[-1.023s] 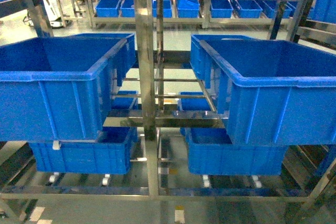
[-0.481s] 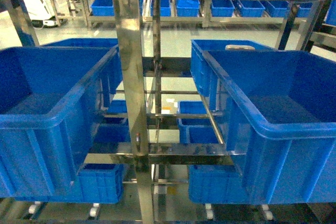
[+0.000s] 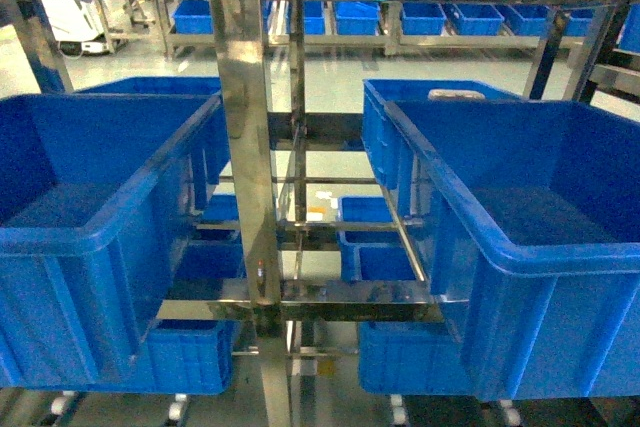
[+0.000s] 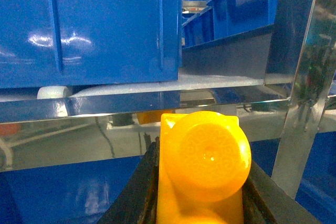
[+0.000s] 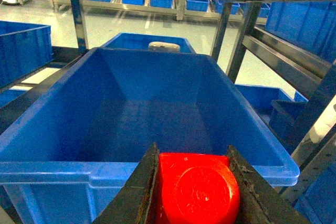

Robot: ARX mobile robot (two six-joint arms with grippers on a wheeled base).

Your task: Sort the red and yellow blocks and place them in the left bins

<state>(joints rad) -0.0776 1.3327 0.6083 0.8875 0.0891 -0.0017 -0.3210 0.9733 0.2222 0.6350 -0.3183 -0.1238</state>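
My left gripper is clamped on the orange-yellow brick, low beneath a blue crate and steel shelf rail; I should lift clear of that rim before releasing. My right gripper pinches the red brick just short of an open crate.

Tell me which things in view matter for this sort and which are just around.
For the job:
yellow block, in left gripper
red block, in right gripper
left blue bin
right blue bin

Just around:
steel rack post
lower bins
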